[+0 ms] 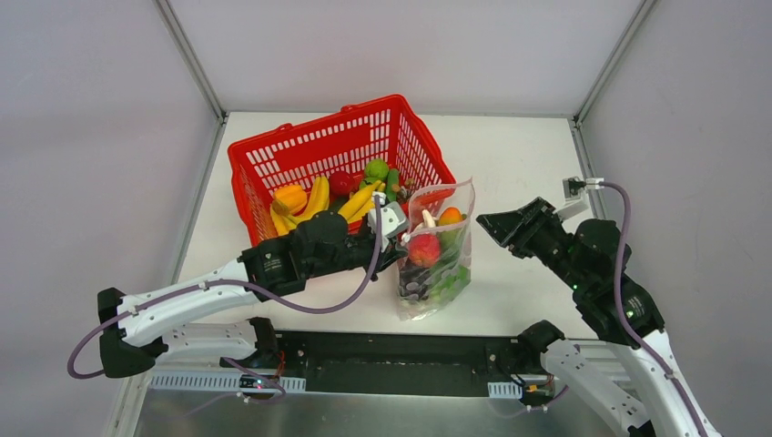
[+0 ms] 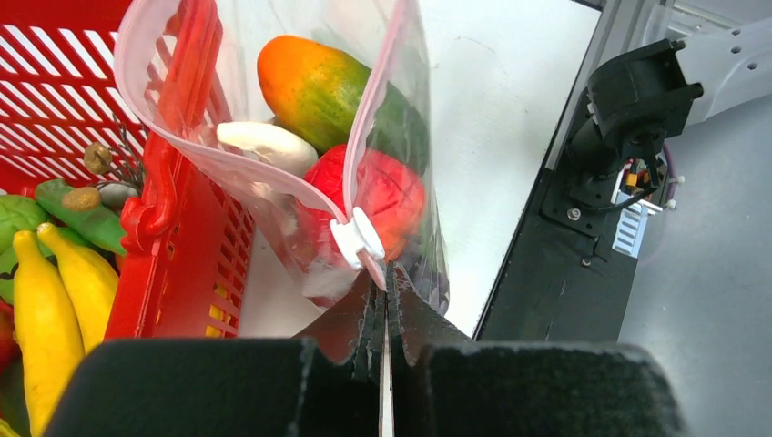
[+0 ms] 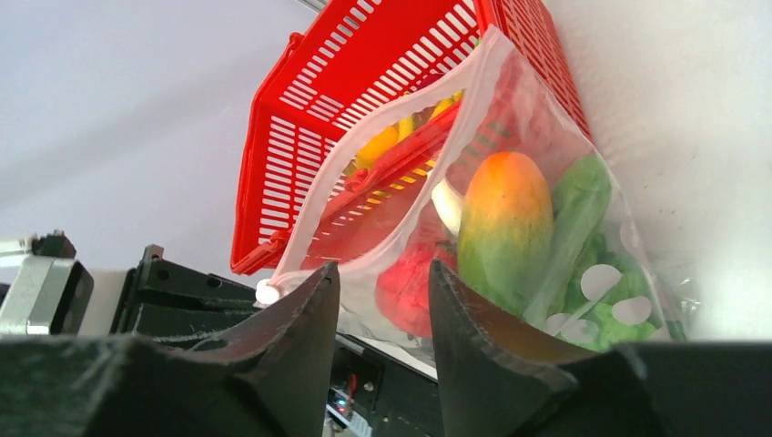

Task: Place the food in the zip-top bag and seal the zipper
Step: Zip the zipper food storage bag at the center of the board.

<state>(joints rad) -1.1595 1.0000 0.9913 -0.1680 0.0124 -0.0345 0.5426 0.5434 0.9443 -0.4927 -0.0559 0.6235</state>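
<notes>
Food [image 1: 423, 248] in upright zip-top bag [image 1: 439, 273], bag corner in pinching left gripper [image 2: 384, 287]; right gripper [image 3: 382, 273] spread, well apart.

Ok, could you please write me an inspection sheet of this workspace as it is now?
Surface: white table, no spills seen.
Job's things: clear zip-top plastic bag upright beside red mesh plastic basket, red toy apple and other food inside; pink zipper strip open.
Clutter: basket holds yellow toy bananas.
Hands: left hand shut on bag's mouth corner; right hand open, apart from bag.
Cables: purple cables along both arms.
Surroundings: grey walls; nothing else seen.
</notes>
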